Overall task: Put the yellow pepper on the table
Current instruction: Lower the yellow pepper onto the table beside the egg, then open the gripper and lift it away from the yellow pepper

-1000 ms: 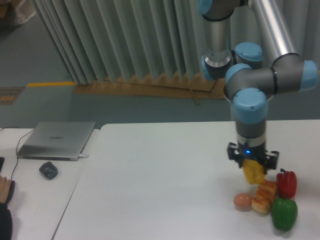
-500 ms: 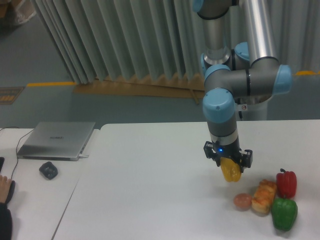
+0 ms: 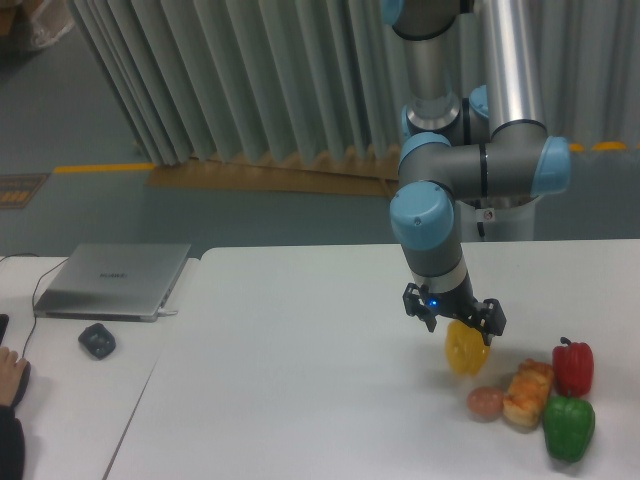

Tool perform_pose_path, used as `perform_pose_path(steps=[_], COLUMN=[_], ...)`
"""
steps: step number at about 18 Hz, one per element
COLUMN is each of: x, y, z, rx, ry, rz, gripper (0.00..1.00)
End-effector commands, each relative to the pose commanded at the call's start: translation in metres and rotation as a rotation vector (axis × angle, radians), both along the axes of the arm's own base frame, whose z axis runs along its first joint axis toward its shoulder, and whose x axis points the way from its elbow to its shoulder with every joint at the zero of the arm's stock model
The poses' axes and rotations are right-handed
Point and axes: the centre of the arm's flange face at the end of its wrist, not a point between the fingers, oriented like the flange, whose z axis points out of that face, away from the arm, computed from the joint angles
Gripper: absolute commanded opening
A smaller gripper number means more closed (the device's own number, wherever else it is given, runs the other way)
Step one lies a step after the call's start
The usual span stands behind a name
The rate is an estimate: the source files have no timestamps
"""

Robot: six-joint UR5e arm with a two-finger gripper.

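The yellow pepper (image 3: 464, 350) is glossy and is loose below my gripper (image 3: 459, 328), which is open. It is over the large white table (image 3: 300, 380), right of the middle, and my arm is tilted a little. The pepper's underside looks close to the tabletop, and I cannot tell if it touches.
A red pepper (image 3: 573, 367), a green pepper (image 3: 569, 428), a piece of bread (image 3: 527, 393) and a brownish egg-like item (image 3: 486, 402) lie at the table's right front. A laptop (image 3: 112, 281) and a mouse (image 3: 97, 341) sit on the smaller desk at left.
My gripper carried the yellow pepper to the left, away from the group of food items, then tilted slightly.
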Motion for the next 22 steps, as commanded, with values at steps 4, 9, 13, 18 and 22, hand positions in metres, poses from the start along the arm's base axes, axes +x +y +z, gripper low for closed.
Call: perform_pose_path(steps=[4, 9, 13, 18, 22], x=[0.001, 0.001, -0.010, -0.044, -0.013], y=[0.001, 0.002, 0.002, -0.045, -0.055], z=[0.001, -0.003, 0.023, 0.099, 0.121], rx=[0.000, -0.010, 0.046, 0.167, 0.158], ry=[0.002, 0.006, 0.025, -0.029, -0.058], rz=[-0.002, -0.006, -0.015, -0.098, -0.124], gripper=[1.00, 1.00, 1.00, 1.00, 1.00])
